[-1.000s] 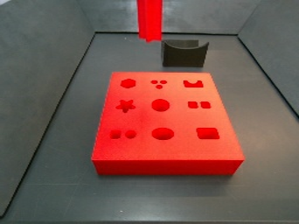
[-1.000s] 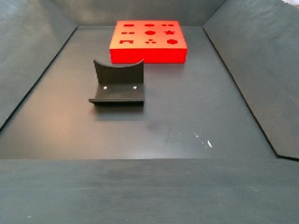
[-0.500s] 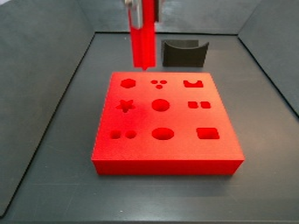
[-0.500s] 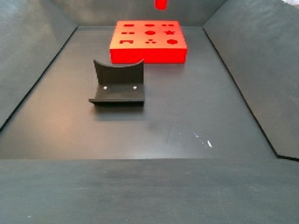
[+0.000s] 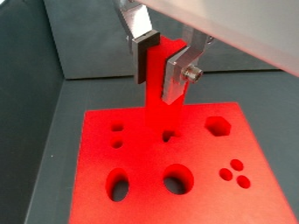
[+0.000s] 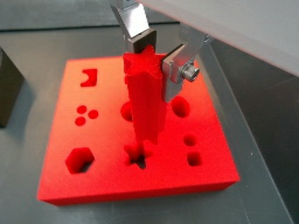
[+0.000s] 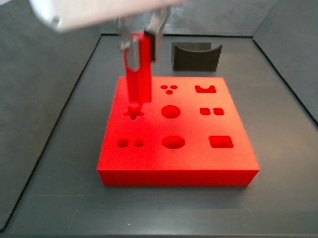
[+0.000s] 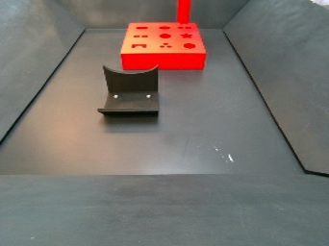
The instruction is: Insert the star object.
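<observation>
My gripper (image 7: 139, 54) is shut on the star object (image 7: 139, 82), a slim upright red peg. Both wrist views show the gripper (image 5: 159, 72) (image 6: 156, 59) with its silver fingers clamping the peg (image 5: 156, 96) (image 6: 142, 109) near its upper end. The peg stands over the flat red board (image 7: 199, 141), and its lower end is still above the star-shaped hole (image 6: 139, 157) on the board's left side in a side view. In a side view only the peg (image 8: 184, 9) shows above the board (image 8: 161, 56); the gripper is out of frame there.
A dark grey curved holder (image 7: 195, 56) stands behind the board, and shows on the floor in a side view (image 8: 129, 91). The board has several other shaped holes, such as a hexagon (image 5: 219, 126). Grey walls enclose the dark floor (image 8: 193, 144).
My gripper has carried the peg from above the board's back edge forward and down, so that its lower end now is above the star hole.
</observation>
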{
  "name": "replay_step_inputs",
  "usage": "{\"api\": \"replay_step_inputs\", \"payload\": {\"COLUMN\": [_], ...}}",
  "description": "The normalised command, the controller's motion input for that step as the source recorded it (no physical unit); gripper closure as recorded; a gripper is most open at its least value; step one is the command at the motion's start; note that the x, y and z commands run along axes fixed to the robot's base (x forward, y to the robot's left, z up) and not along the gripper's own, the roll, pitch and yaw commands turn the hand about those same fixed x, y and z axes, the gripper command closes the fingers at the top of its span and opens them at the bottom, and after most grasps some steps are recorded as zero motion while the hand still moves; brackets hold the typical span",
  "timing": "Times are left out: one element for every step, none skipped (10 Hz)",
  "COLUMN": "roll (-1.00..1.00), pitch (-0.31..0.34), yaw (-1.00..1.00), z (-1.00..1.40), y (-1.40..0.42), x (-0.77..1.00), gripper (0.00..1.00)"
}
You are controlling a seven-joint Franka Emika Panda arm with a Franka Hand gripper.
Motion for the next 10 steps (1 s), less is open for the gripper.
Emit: {"api": "replay_step_inputs", "payload": {"roll": [0.0,0.0,0.0,0.0,0.0,0.05,0.03,0.02,0.02,0.04], "pitch": [-0.036,-0.027,-0.047,-0.09,-0.109,-0.109,-0.109,-0.119,-0.104,-0.091], "yaw": [0.17,0.28,0.3,0.39,0.45,0.37,0.33,0.31,0.29,0.3], "z": [-0.21,-0.09,-0.12,-0.23,-0.24,-0.31,-0.33,-0.34,-0.3,-0.28], "y": [0.01,0.25,0.27,0.19,0.0,0.0,-0.05,0.0,0.0,0.0], "x": [0.0,0.0,-0.04,-0.16,-0.01,-0.04,-0.01,0.0,0.0,0.0], "gripper": [1.0,1.0,1.0,1.0,1.0,1.0,1.0,1.0,1.0,1.0]}}
